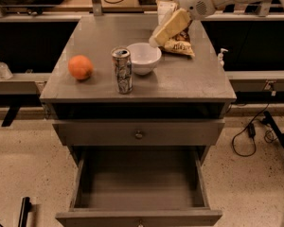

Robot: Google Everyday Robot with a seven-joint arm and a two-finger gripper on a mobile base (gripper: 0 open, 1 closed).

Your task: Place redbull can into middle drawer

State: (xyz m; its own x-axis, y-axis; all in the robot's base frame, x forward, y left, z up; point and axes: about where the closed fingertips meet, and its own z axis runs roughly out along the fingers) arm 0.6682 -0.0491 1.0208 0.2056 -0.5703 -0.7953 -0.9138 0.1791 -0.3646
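Observation:
The redbull can [122, 71] stands upright near the front middle of the grey cabinet top [189, 82], just left of and in front of a white bowl [143, 58]. The middle drawer [139, 181] is pulled open below, low in the view, and nothing lies in it. My gripper [155, 41], cream-coloured on a white arm, hangs over the back right of the top. It points down-left, its tip high above the bowl's right rim and up-right of the can. It holds nothing that I can see.
An orange [80, 67] sits left of the can. A chip bag [178, 44] lies behind the bowl, partly under my gripper. A closed drawer front with a round knob [139, 134] sits above the open drawer. Cables lie on the floor at right.

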